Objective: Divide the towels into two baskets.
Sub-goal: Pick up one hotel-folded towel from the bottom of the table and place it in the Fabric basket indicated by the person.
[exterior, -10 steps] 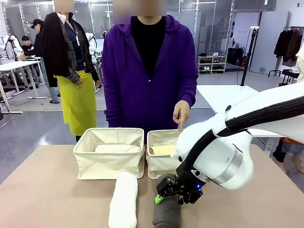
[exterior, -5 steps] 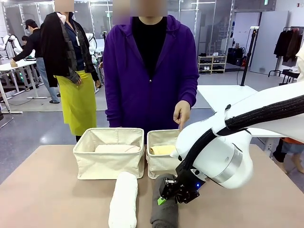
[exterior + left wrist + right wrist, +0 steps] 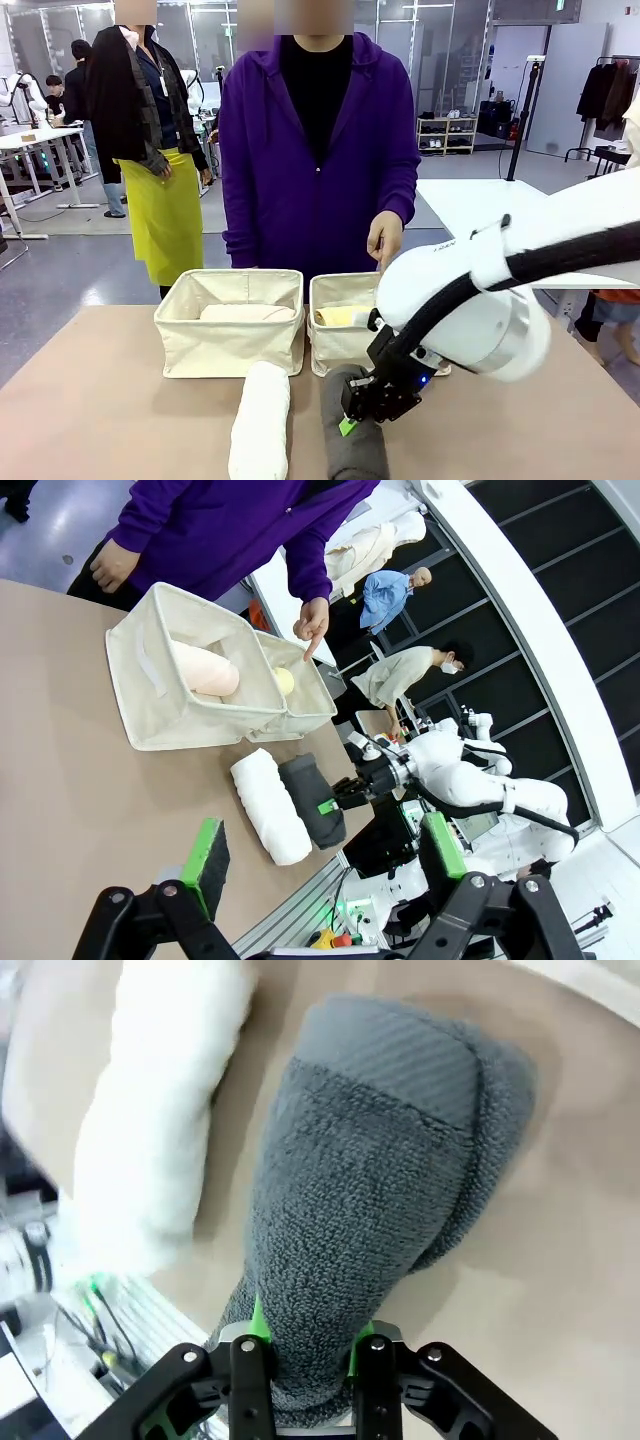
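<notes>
My right gripper (image 3: 362, 412) is shut on the dark grey towel (image 3: 352, 450), which lies lengthwise in front of the right basket (image 3: 333, 352). In the right wrist view the green pads (image 3: 262, 1328) pinch the near end of the grey towel (image 3: 380, 1180). The white towel (image 3: 260, 420) lies beside it on the table. A peach towel (image 3: 247, 312) sits in the left basket (image 3: 220, 350) and a yellow towel (image 3: 340, 316) in the right one. My left gripper (image 3: 325, 848) hangs open above the table's near side, far from the towels.
A person in purple stands behind the baskets, one hand (image 3: 383, 238) pointing down at the right basket. The table edge (image 3: 300, 905) runs just past the white towel (image 3: 270, 805). Bare tabletop (image 3: 100, 400) lies to the left.
My right gripper has closed on the grey towel and risen slightly. The towel still lies in front of the right basket.
</notes>
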You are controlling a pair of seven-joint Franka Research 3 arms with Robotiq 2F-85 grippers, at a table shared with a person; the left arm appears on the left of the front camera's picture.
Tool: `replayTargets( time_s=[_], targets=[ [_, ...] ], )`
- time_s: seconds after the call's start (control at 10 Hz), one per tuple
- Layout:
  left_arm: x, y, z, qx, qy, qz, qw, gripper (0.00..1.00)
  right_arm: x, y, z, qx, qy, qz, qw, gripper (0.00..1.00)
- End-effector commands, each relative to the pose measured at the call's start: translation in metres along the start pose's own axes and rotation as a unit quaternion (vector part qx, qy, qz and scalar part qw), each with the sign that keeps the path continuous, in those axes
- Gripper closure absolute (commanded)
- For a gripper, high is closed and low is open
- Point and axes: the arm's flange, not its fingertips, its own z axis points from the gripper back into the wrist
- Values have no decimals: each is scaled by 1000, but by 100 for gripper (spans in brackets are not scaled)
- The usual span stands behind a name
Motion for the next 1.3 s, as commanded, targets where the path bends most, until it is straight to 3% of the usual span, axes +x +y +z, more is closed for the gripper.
replayTargets(
  time_s=[0.0, 0.1, 0.2, 0.4, 0.5, 0.6, 0.9, 1.0, 1.1, 1.2],
  targets=[
    [0, -4, 2, -6, -2, -5, 1000, 3, 1, 39, 50, -51, 33, 88, 994, 69],
    [0, -4, 2, -6, -2, -5, 1000, 3, 5, 54, 68, -95, 49, 154, 982, 69],
    [0, -4, 2, -6, -2, -5, 1000, 3, 12, 65, 82, -148, 79, 229, 959, 69],
    [0, -4, 2, -6, -2, -5, 1000, 3, 20, 71, 100, -217, 101, 318, 917, 69],
    [0, -4, 2, -6, -2, -5, 1000, 3, 14, 68, 100, -194, 81, 320, 924, 69],
    [0, -4, 2, -6, -2, -5, 1000, 3, 7, 72, 99, -204, 111, 270, 934, 69],
    [0, -4, 2, -6, -2, -5, 1000, 3, 7, 72, 99, -204, 111, 270, 934, 69],
    [0, -4, 2, -6, -2, -5, 1000, 3, 11, 68, 101, -212, 115, 287, 927, 69],
    [0, -4, 2, -6, -2, -5, 1000, 3, 18, 72, 111, -232, 109, 345, 903, 69],
    [0, -4, 2, -6, -2, -5, 1000, 3, 34, 78, 128, -291, 102, 421, 853, 69]
  ],
)
